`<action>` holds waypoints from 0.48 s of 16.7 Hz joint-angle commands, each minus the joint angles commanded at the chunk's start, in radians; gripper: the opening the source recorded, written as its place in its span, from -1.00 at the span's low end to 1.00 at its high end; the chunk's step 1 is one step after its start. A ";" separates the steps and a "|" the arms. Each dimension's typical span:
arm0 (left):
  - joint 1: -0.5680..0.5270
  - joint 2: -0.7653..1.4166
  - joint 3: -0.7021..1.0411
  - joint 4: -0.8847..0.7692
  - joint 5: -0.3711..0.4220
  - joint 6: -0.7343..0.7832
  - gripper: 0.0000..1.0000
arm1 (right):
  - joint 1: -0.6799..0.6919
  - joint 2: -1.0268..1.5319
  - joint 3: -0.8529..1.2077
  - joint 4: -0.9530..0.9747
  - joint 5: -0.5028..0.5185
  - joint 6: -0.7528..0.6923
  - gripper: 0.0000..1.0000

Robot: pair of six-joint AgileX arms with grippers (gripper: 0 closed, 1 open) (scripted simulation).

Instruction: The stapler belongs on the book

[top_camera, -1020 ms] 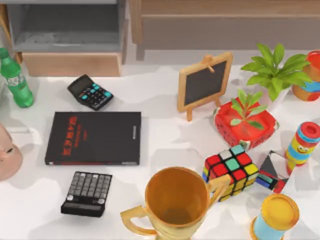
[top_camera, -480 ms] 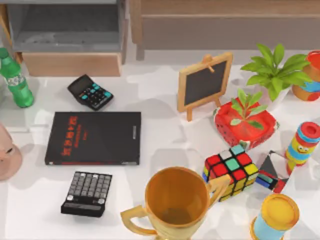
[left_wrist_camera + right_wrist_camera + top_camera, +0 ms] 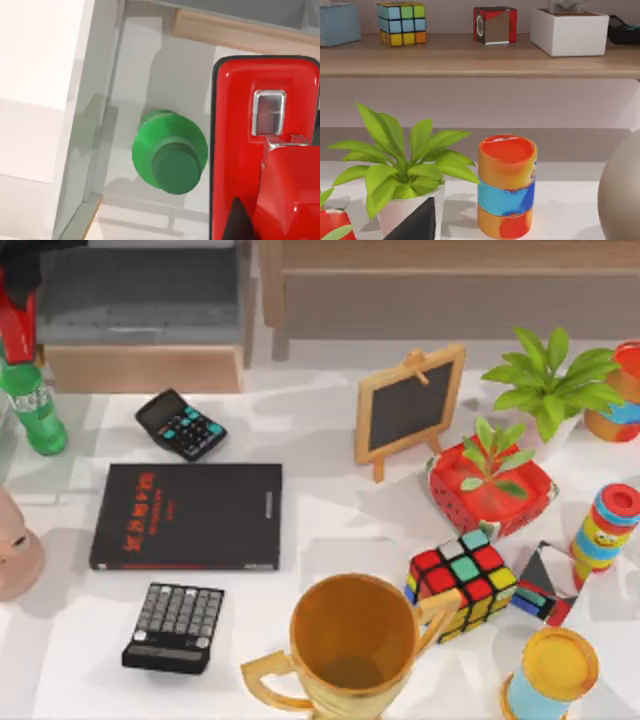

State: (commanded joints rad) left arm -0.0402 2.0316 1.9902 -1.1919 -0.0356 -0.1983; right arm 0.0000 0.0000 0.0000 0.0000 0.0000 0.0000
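Observation:
The bright-red stapler hangs in the air at the table's far back left, right above the green bottle. My left gripper comes in from the top-left corner and is shut on it. In the left wrist view the stapler looms close, with a dark fingertip against it and the bottle's cap below. The black book with red lettering lies flat on the table's left half, nothing on its cover, well in front of and to the right of the stapler.
Two black calculators flank the book, one behind and one in front. A gold trophy cup, a colour cube, a small chalkboard, plants and cans crowd the right half. A pink object sits at the left edge.
My left arm has come into the top view at the top-left corner, carrying the red stapler above the green bottle. Nothing on the table has moved.

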 joint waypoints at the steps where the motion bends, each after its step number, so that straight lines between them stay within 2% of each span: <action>1: -0.041 -0.014 -0.043 0.017 -0.003 -0.020 -1.00 | 0.000 0.000 0.000 0.000 0.000 0.000 1.00; 8: -0.290 -0.038 -0.332 0.124 -0.025 -0.137 -1.00 | 0.000 0.000 0.000 0.000 0.000 0.000 1.00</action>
State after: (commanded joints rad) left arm -0.3299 1.9936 1.6579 -1.0677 -0.0606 -0.3348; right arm 0.0000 0.0000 0.0000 0.0000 0.0000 0.0000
